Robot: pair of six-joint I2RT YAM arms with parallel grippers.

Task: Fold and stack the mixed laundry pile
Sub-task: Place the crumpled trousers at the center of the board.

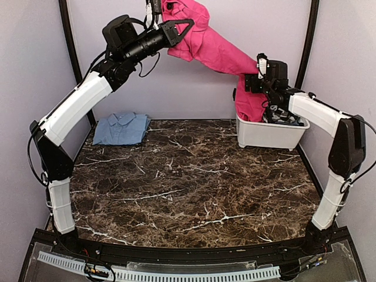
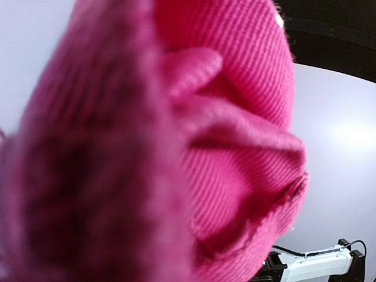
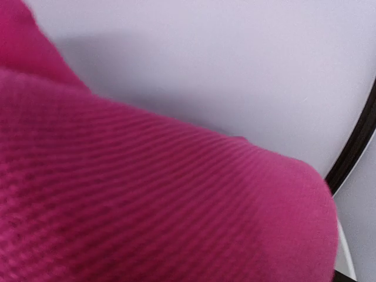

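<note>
Above the table (image 1: 194,176), left fingers (image 1: 181,29) are clamping the limp, light magenta-pink cloth (image 1: 217,50), best taken at a corner; whether right fingers (image 1: 262,63) are gripping cannot be told.

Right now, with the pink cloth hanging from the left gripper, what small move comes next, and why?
Probably close the right gripper on the magenta cloth beside it: the left gripper holds the top end high, while the lower end trails into the white tub.
</note>
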